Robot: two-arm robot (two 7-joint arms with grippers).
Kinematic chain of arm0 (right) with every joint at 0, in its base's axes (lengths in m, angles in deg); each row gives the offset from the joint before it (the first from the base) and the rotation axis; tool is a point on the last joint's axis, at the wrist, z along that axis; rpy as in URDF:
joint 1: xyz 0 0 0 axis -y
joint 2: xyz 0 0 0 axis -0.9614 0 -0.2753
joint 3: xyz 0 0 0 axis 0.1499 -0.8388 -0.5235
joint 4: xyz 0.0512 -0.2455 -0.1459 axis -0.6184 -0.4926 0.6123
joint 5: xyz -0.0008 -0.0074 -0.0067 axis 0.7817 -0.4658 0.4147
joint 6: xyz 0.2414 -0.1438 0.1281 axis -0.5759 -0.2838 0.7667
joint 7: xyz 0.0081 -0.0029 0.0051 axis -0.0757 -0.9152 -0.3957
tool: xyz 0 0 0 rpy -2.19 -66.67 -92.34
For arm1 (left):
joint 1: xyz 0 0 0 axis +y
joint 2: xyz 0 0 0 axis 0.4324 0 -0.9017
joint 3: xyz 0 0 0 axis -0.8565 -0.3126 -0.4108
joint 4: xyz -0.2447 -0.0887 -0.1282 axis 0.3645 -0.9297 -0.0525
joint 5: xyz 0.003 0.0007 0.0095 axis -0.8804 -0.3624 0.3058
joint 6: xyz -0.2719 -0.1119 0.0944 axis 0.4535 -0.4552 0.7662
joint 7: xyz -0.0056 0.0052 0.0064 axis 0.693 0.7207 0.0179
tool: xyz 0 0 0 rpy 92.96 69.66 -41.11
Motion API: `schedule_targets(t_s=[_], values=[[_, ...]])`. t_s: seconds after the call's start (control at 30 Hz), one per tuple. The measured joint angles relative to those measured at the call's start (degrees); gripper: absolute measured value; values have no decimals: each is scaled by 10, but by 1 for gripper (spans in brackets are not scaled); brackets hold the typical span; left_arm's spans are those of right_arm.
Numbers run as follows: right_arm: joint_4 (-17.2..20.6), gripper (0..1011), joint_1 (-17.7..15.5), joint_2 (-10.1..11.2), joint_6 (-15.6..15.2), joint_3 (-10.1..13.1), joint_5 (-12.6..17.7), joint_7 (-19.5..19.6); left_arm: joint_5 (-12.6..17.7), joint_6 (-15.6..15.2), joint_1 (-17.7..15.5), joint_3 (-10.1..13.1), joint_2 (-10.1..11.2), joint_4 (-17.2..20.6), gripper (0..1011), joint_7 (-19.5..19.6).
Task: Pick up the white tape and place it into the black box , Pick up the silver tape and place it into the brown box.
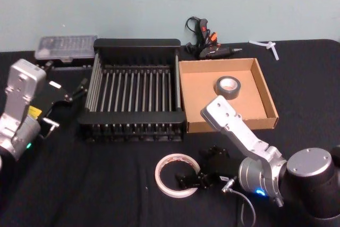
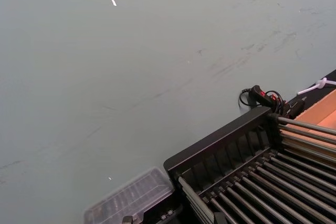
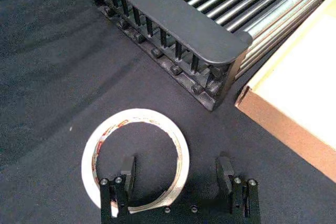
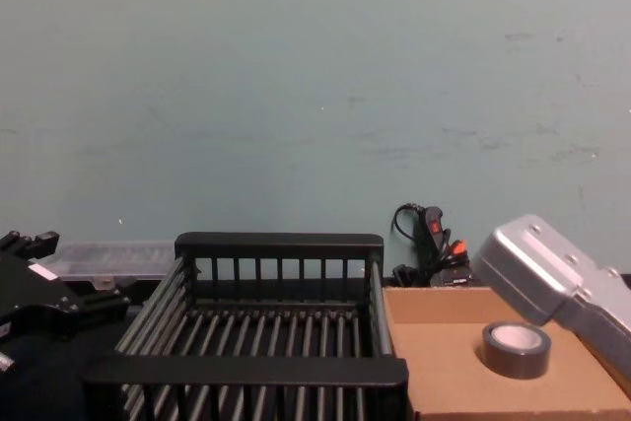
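Right now my right gripper [image 3: 177, 174] hangs wide open, one finger inside the white tape [image 3: 136, 158], which lies flat, hole upward, before the black box [image 1: 133, 89]

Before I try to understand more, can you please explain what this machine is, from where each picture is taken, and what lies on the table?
This is a robot with two arms, each ending in a gripper. One picture looks down from its head, one looks forward from its chest, and two come from cameras on its wrists.

On the black table stand a black box with slatted sides and, beside it, a brown box. The silver tape already lies inside the brown box. The white tape lies flat on the table in front of the black box.

The right gripper is open, low over the white tape, one finger inside the ring and one outside. It holds nothing yet. The left gripper sits idle left of the black box.
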Motion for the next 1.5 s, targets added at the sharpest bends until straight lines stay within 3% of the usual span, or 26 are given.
schedule_targets(t_s=[0.47,0.7,1.33,1.5], values=[[0,966,0,1,0,0,1,0,0,0,0,0,0,0,1001,0],[0,801,0,1,1,0,2,0,0,0,0,0,0,0,1001,0],[0,169,0,1,1,0,3,0,0,0,0,0,0,0,1001,0],[0,105,0,1,1,0,3,0,0,0,0,0,0,0,1001,0]])
